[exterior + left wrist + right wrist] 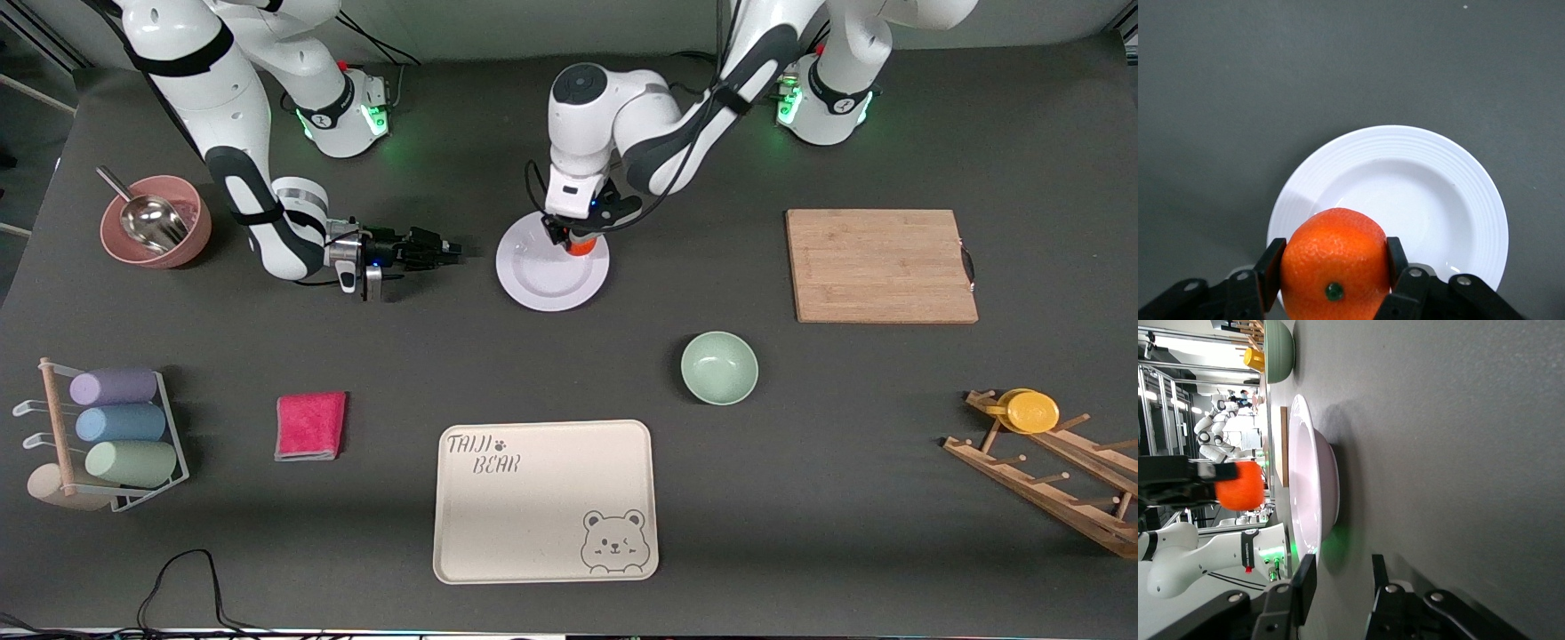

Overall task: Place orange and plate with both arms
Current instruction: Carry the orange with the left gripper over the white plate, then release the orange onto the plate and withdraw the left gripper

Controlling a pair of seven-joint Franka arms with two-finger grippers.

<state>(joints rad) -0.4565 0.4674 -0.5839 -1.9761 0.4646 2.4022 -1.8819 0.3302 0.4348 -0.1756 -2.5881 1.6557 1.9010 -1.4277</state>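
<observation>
While the drop is pending, we log:
left gripper (1333,277): fingers pinch the orange (1333,264), held over the plate (1451,200) rim; we judge it's set for release.
plate: on the table (800,498), mid-table toward the base edge.
right gripper (1338,583): fingers spread, low beside the plate rim; we judge it's lined up to grip the plate.

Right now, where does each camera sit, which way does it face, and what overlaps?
Front view: high across the table, facing both arms' bases.
Left wrist view: on the left arm, looking down at the orange held in the left hand over the plate.
Right wrist view: low on the right arm, level with the table; right hand open beside the plate.
Shared: orange and plate.
</observation>
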